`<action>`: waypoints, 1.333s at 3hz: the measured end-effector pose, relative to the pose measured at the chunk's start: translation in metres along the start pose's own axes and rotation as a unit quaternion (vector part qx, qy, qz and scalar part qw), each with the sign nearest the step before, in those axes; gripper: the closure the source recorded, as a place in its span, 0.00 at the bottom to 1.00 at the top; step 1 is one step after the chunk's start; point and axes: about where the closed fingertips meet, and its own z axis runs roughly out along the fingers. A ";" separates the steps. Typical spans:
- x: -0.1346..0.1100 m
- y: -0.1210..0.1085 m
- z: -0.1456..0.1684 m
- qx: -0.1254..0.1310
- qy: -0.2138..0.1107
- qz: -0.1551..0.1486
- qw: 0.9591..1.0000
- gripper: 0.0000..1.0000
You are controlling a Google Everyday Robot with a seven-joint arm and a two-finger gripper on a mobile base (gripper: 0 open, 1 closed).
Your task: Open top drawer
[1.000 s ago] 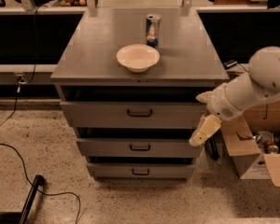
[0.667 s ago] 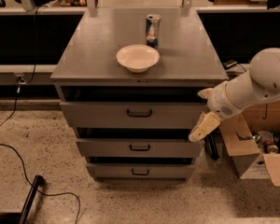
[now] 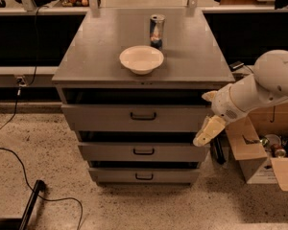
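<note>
The top drawer [image 3: 105, 117] is the widest of three grey drawers in the grey cabinet, with a small black pull handle [image 3: 143, 116] at the middle of its front. It stands slightly out from the cabinet, with a dark gap above it. My gripper [image 3: 205, 133] hangs from the white arm [image 3: 259, 91] at the cabinet's right front corner, at the right end of the top drawer's front and to the right of the handle, touching nothing I can see.
A white bowl [image 3: 141, 59] and a can [image 3: 156, 31] stand on the cabinet top [image 3: 86, 56]. Two narrower drawers [image 3: 110, 152] sit below. A cardboard box stands on the floor at the right. A black cable [image 3: 48, 195] lies at the left front.
The gripper and arm have shifted slightly left toward the cabinet's right corner. The drawers have not moved.
</note>
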 end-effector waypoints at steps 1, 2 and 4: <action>0.003 0.000 0.014 0.014 0.014 -0.034 0.999 0.00; 0.009 -0.005 0.027 0.028 0.040 -0.066 0.997 0.00; 0.015 -0.036 0.053 0.031 0.055 -0.112 0.992 0.00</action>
